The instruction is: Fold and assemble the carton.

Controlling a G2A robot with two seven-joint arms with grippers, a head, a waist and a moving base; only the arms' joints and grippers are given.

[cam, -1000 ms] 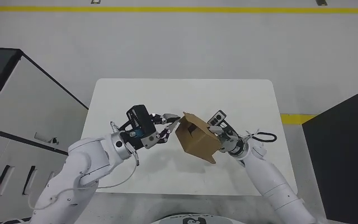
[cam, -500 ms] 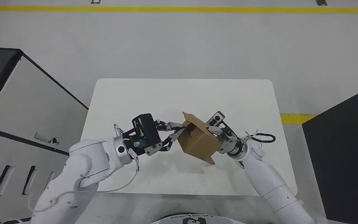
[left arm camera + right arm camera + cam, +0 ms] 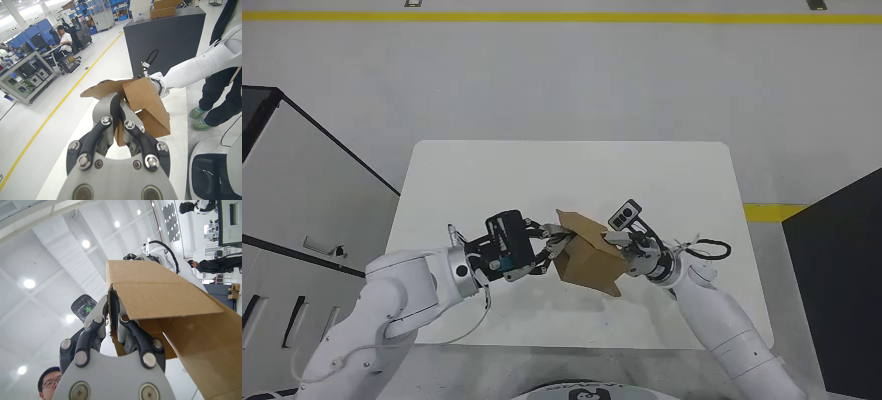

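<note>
A brown cardboard carton (image 3: 587,258), partly unfolded with loose flaps, hangs over the middle of the white table (image 3: 542,170) between my two grippers. My left gripper (image 3: 550,243) is at its left side. In the left wrist view this gripper (image 3: 118,113) is shut on nothing, its tips against the carton (image 3: 145,98). My right gripper (image 3: 620,243) holds the opposite side. In the right wrist view that gripper (image 3: 113,309) is shut on a wall of the carton (image 3: 151,294) beside a folded flap.
A dark cabinet (image 3: 842,280) stands off the table's right edge and a grey cabinet (image 3: 292,180) off its left. A person's legs (image 3: 217,94) stand beside the table near the right arm (image 3: 198,68). Bare table lies behind and in front of the carton.
My left gripper, already shut a second ago, has moved a little right against the carton. The carton has shifted a little left and tilted.
</note>
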